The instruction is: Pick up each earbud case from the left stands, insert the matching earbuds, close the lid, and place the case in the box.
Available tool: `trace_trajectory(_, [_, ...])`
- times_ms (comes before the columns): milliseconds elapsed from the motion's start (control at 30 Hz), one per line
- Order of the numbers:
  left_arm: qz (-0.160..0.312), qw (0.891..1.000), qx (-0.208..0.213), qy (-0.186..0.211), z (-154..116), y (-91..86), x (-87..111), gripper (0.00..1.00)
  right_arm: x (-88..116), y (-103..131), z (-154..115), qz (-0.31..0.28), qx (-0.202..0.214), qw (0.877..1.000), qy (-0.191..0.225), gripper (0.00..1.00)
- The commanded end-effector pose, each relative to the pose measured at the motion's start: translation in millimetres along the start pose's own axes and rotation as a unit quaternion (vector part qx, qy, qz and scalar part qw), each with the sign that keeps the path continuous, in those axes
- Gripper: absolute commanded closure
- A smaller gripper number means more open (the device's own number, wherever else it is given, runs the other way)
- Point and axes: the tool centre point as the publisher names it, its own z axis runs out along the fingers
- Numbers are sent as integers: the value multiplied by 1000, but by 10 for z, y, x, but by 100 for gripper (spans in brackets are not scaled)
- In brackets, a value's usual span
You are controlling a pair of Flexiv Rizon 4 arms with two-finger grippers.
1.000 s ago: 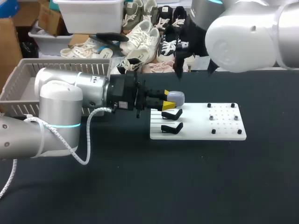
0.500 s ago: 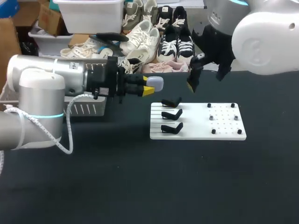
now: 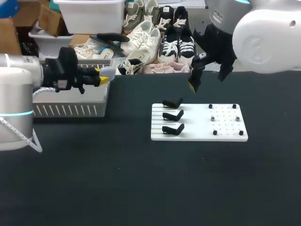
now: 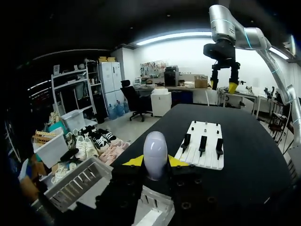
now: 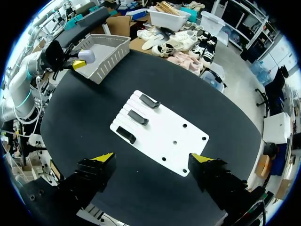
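Note:
A pale lavender earbud case (image 3: 108, 72) with its lid down sits between the yellow tips of my left gripper (image 3: 102, 78), which is shut on it. It hangs over the right rim of the grey slatted basket (image 3: 70, 109). In the left wrist view the case (image 4: 155, 153) stands upright in the gripper (image 4: 155, 162), with the basket (image 4: 77, 183) beside and below. Three black stands (image 3: 173, 116) on the white board (image 3: 225, 134) carry nothing. My right gripper (image 3: 207, 77) hangs open high above the board's back edge; below it lies the board (image 5: 160, 132).
The white board has several small black pegs (image 3: 223, 118) on its right half. The basket (image 5: 106, 54) stands at the table's back left corner. Dark tabletop (image 3: 141, 183) stretches across the front.
My left arm has carried the case leftward, from above the top stand to over the basket's rim. The right arm shifted slightly a second ago and has since held still.

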Motion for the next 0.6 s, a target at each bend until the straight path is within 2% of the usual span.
trace_trajectory(33, [11,994,-92,54,-250,43,-30,100,-2,-1,-4,0,0,1000,1,0])
trace_trajectory(133, [11,989,-110,101,-321,207,132,100,-2,-1,-4,0,0,1000,1,0])
trace_trajectory(267, [-18,983,-125,133,-374,398,368,100,-2,-1,-4,0,0,1000,1,0])
trace_trajectory(433, [-57,979,-130,143,-346,515,520,100,-2,-1,-4,0,0,1000,1,0])
trace_trajectory(600, [-83,976,-135,150,-320,712,683,100,-2,-1,-4,0,0,1000,1,0])
